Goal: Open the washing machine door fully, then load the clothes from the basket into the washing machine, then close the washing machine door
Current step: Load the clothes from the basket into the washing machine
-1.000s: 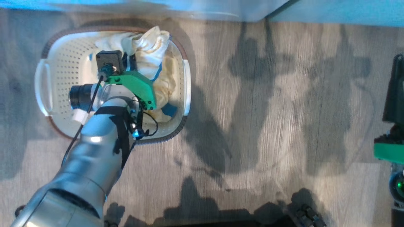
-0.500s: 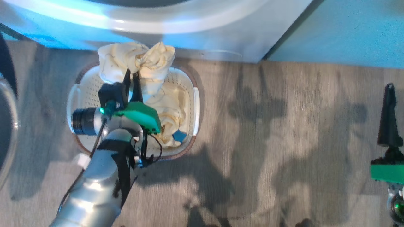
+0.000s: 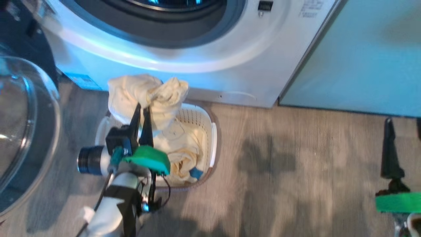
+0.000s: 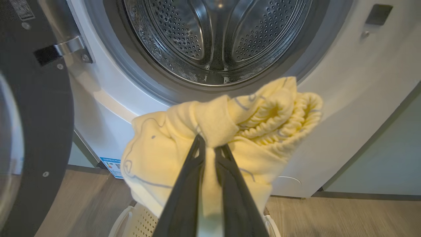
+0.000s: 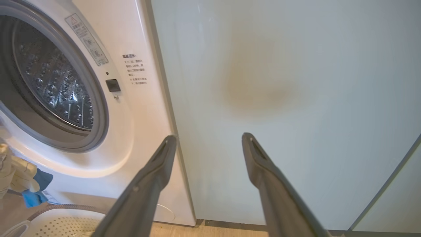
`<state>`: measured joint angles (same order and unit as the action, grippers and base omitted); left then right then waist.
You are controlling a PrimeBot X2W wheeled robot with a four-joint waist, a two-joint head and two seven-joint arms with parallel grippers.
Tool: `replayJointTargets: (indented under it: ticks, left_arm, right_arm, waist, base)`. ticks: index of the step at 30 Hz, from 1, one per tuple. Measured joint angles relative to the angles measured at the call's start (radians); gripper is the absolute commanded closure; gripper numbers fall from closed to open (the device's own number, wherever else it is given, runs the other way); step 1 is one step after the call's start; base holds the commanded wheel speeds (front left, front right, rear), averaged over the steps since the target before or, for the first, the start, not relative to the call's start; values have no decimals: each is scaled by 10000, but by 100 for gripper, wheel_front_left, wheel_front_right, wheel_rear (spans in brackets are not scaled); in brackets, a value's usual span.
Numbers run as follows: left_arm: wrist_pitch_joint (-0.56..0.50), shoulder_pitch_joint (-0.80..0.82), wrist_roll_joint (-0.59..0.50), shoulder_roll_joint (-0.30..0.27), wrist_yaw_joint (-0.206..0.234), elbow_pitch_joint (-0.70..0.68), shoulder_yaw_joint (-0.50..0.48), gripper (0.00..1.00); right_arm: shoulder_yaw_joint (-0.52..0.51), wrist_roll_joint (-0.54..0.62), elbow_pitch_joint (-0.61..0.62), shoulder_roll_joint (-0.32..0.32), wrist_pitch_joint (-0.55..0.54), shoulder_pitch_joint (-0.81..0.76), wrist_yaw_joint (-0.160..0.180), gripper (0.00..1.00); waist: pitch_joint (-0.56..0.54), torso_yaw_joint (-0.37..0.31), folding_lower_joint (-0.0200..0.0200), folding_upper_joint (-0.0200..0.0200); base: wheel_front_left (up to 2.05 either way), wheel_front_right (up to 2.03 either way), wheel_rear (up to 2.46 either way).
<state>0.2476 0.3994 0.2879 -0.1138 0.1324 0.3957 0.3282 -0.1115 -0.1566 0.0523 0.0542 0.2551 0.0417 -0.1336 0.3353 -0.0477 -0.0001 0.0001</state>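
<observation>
Left gripper (image 4: 208, 145) was clenched on a bunch of the clothes (image 4: 236, 121), its fingers nearly together with cream-yellow cloth pinched between them. The held bunch hung lifted above the basket (image 3: 214, 144), in front of the washing machine (image 3: 236, 69), against its lower front panel and below the drum (image 4: 217, 36) mouth. More cream cloth trailed down from the bunch into the basket. It lay heaped toward the basket's right side, with a bit of blue at the near right corner.

Basket stood on the wood floor (image 3: 296, 171), close before the machine's front.

Washing machine door (image 3: 29, 131) stood swung open at the machine's left side, its glass bowl facing the robot. The steel drum was in plain view through the grey-rimmed mouth.

Right gripper (image 5: 209, 138) was released, fingers spread wide apart and gripping nothing. It was well apart from the basket and pointed at the pale green cabinet (image 5: 279, 98) just right of the machine.
</observation>
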Motion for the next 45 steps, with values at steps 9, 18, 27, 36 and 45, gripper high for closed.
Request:
replayJointTargets:
  ticks: [9,18,27,36,45]
  left_arm:
    - [-2,-1366,-224,-104,4,-623,98,100]
    - [-138,-2271,-221,-286,46,-1285,309,100]
    - [-464,-2741,-134,-568,180,-1743,305,100]
    - [-556,-2757,-119,-591,268,-2010,324,100]
    - [-633,-2753,-46,-594,280,-2010,378,100]
  right_arm:
    - [132,261,-196,-77,0,-888,0,0]
    - [119,351,-219,-150,0,-1580,0,0]
    - [194,290,-234,-174,0,-1825,0,0]
    - [192,244,-222,-184,0,-1819,0,0]
    - [198,242,-222,-188,0,-1810,0,0]
  waist:
    - [-1399,182,0,0]
    - [-2312,361,0,0]
    - [-2730,377,0,0]
    - [-2617,365,1,0]
    - [-2492,347,1,0]
  base:
    - [0,0,0]
    - [0,0,0]
    - [0,0,0]
    - [0,0,0]
    - [0,0,0]
